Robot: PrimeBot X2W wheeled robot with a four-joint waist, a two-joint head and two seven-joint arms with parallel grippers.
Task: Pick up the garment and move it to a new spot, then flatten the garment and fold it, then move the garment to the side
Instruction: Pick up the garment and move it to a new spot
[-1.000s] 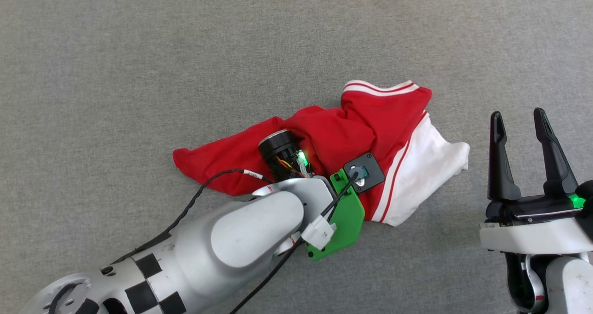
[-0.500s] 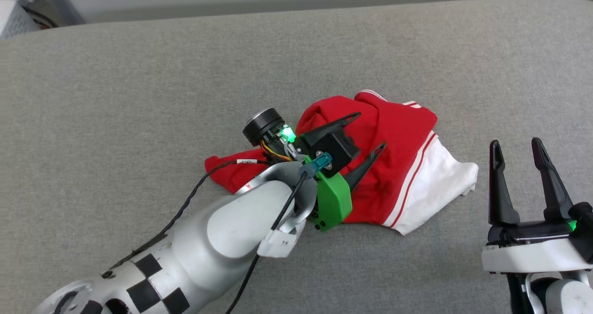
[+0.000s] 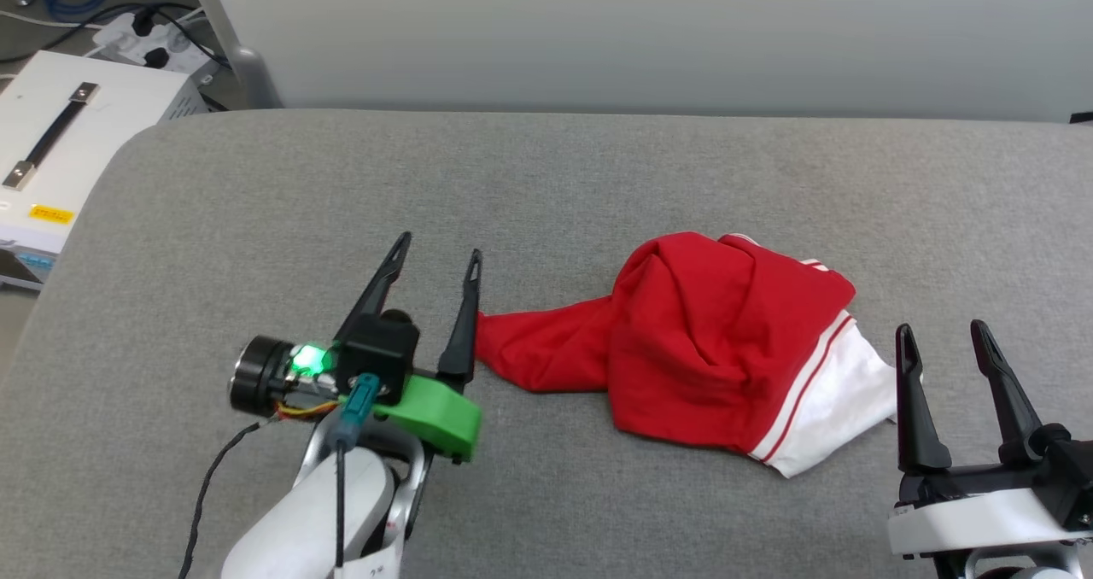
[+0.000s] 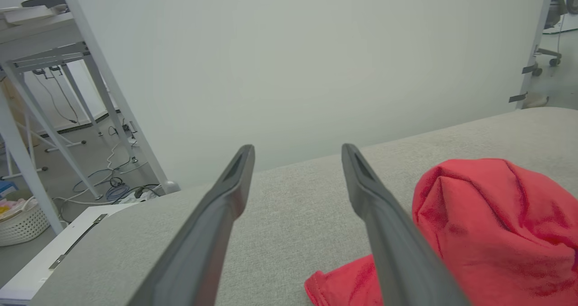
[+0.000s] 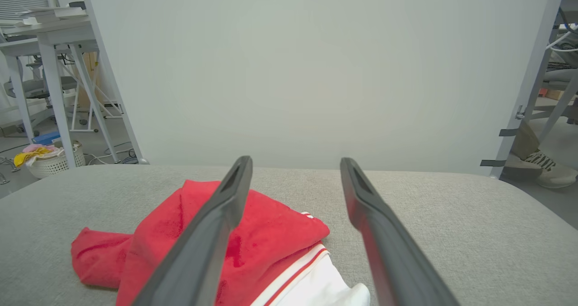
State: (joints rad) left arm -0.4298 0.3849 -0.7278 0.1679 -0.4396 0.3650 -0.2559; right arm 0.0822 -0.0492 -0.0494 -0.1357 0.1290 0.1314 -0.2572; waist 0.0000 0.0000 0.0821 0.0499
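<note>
Far left, off the work surface: a white case with a black handle, and beyond it a tangle of cables on the floor. A grey padded surface spans the rest of the scene, backed along its far edge by a pale wall panel.

Left of centre, near side: the left gripper, carried on a wrist with a green bracket and a lit green lamp. Its two dark fingers are spread wide, point toward the far edge, and hold nothing. In the left wrist view, bare grey fabric shows between them.

Centre to right: the garment, lying in a crumpled heap on the surface. A narrow red tail extends leftward and ends just beside the left gripper's right-hand finger. Whether the two touch cannot be told. The main red mass is bunched and humped. A striped red-and-white seam runs along its right side, and a white sleeve spreads from there toward the near right. No lettering is visible.

Near right corner: the right gripper, fingers also spread wide and empty, pointing toward the far edge. The white sleeve ends just beside its left-hand finger. In the right wrist view, the garment sits low and to the left, partly behind that finger, and a white basket stands on the floor at the far left.
</note>
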